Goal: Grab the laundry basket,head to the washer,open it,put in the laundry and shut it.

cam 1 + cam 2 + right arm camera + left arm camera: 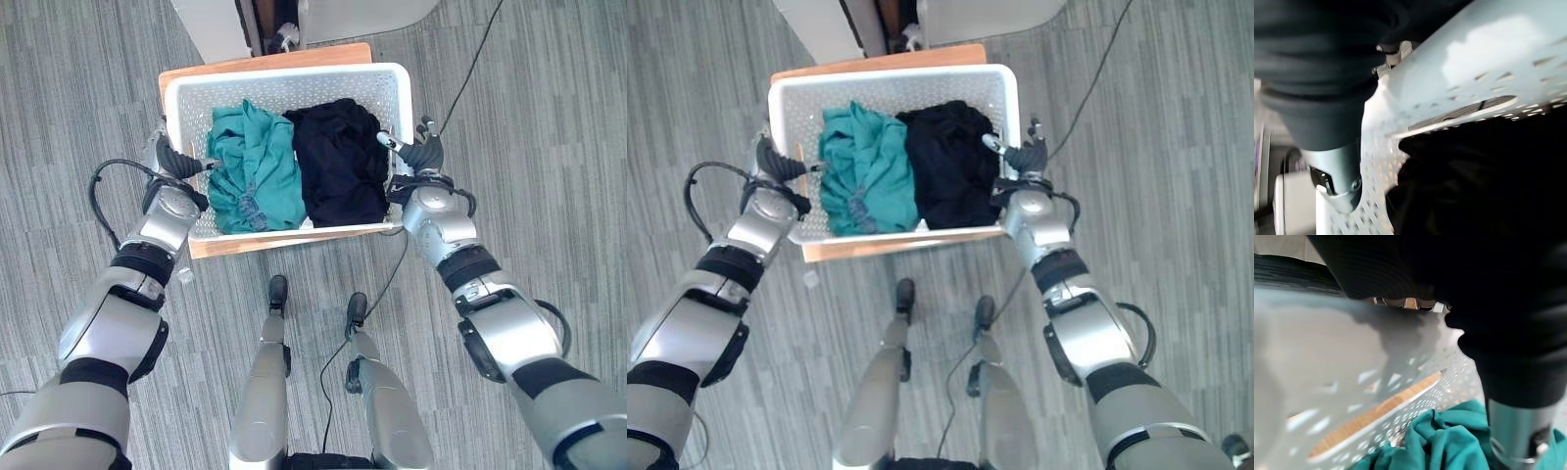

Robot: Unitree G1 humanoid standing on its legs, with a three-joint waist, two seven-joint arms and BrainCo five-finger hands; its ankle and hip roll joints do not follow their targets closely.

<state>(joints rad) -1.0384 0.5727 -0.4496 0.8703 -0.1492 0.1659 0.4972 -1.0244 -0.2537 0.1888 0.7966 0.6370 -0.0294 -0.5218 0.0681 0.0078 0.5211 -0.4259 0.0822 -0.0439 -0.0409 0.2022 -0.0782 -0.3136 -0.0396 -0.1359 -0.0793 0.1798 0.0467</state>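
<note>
Wooden stand (294, 56): one, under the basket.
Laundry basket (290, 80): one, white, perforated, on the stand.
Garments: two inside; teal (257, 168), black (341, 162).
Left hand (174, 159), right hand (419, 152): thumbs hooked over side rims, open.

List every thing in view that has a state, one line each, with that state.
laundry basket: upright on the wooden stand, holding clothes, a hand at each side rim.
teal garment: crumpled in the basket's left half.
black garment: crumpled in the right half.
left hand: thumb hooked over the rim.
right hand: thumb over the rim.
wooden stand: under the basket.
</note>
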